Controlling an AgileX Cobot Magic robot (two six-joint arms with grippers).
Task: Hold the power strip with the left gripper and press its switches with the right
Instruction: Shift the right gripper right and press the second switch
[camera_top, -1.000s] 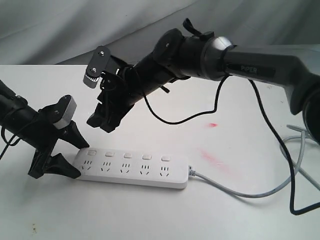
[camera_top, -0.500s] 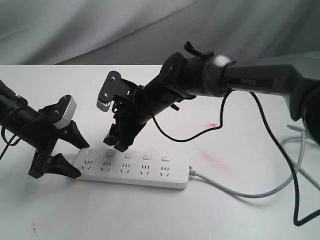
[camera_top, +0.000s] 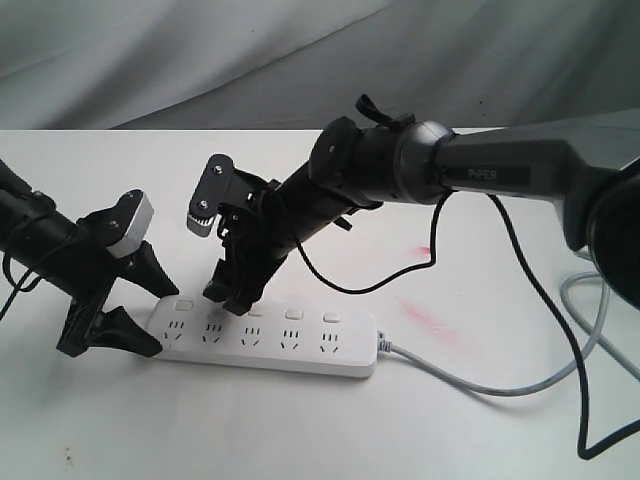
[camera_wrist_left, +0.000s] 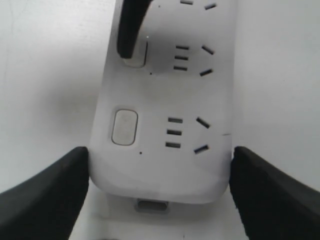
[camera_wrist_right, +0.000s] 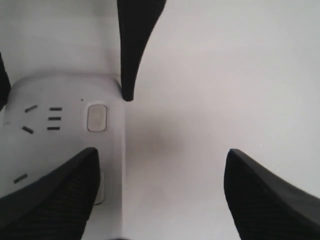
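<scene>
The white power strip (camera_top: 265, 338) lies flat on the table, its grey cable (camera_top: 480, 382) running off to the right. My left gripper (camera_top: 135, 305) is shut on the strip's left end, a jaw against each long side (camera_wrist_left: 159, 150). My right gripper (camera_top: 226, 292) is open (camera_wrist_right: 161, 150). One of its fingers (camera_wrist_left: 131, 25) rests its tip on the second switch (camera_wrist_left: 136, 56). The first switch (camera_wrist_left: 124, 126) (camera_wrist_right: 96, 118) is uncovered. The other switches (camera_top: 292, 314) sit free in the row to the right.
Red smears (camera_top: 430, 320) mark the table right of the strip. A black cable (camera_top: 590, 400) hangs from the right arm and loops over the table at the right. Grey cloth (camera_top: 200, 50) backs the table's far edge.
My right gripper has come down and to the right from above the strip, and one finger now lies on the second switch. The left gripper and the strip have stayed put.
</scene>
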